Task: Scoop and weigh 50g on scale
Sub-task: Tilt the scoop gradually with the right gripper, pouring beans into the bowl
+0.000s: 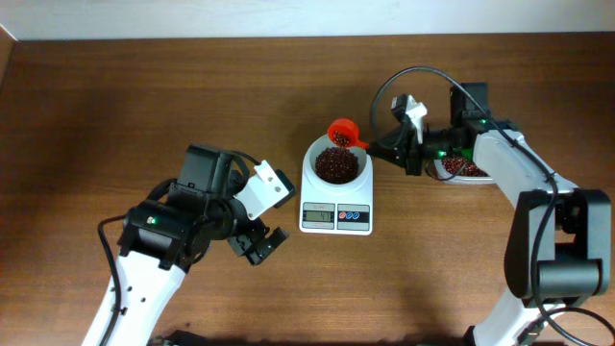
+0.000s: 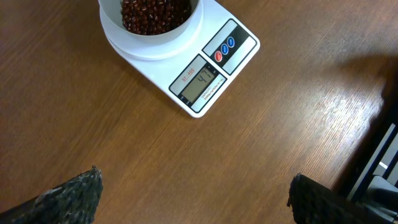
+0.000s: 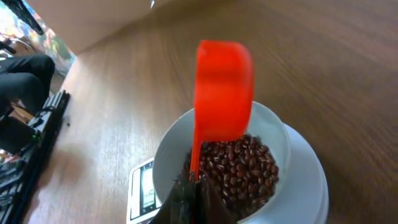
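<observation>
The right fingers point(image 3: 183, 205) are clamped on the thin handle of an orange plastic measuring scoop point(image 3: 224, 87). The scoop is held over small dark red-brown beans point(image 3: 239, 168) heaped in the bowl of the white digital kitchen scale point(image 3: 305, 186). The left fingers point(image 2: 68, 193) are spread wide above the wooden desk point(image 2: 93, 124), apart from the scale.

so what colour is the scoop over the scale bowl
The scoop is bright orange-red; the right wrist view shows it best.
</observation>
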Controlling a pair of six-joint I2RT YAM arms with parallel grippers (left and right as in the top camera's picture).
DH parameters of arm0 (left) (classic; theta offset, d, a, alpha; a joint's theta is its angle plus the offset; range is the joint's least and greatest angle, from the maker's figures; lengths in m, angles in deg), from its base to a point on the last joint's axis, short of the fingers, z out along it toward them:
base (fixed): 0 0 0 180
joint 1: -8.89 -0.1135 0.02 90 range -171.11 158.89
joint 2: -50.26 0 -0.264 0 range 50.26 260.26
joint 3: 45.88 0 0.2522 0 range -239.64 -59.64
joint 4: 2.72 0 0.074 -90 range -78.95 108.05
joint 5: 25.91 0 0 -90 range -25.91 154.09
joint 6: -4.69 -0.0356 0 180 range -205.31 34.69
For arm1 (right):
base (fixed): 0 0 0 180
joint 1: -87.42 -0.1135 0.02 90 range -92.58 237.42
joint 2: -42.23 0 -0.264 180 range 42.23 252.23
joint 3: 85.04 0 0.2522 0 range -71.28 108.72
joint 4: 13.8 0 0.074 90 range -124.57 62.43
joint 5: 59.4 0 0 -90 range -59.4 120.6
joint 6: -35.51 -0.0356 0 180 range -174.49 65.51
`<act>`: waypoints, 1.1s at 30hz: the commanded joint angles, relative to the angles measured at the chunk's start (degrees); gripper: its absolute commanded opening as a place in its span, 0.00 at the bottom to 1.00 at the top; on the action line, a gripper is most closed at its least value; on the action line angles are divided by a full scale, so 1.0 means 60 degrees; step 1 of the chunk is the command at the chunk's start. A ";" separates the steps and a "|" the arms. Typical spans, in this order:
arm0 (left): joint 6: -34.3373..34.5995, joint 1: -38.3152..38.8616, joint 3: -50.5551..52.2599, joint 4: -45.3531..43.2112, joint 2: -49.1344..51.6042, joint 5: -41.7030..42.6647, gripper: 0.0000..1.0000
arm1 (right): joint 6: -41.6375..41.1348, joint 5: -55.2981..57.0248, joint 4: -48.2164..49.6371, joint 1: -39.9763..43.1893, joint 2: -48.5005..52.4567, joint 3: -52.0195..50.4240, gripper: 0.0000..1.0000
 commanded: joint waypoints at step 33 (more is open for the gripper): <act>-0.0160 -0.0040 -0.0127 -0.0011 -0.0098 0.0135 0.99 | -0.0466 0.0572 0.0372 -0.0178 -0.0095 -0.0007 0.04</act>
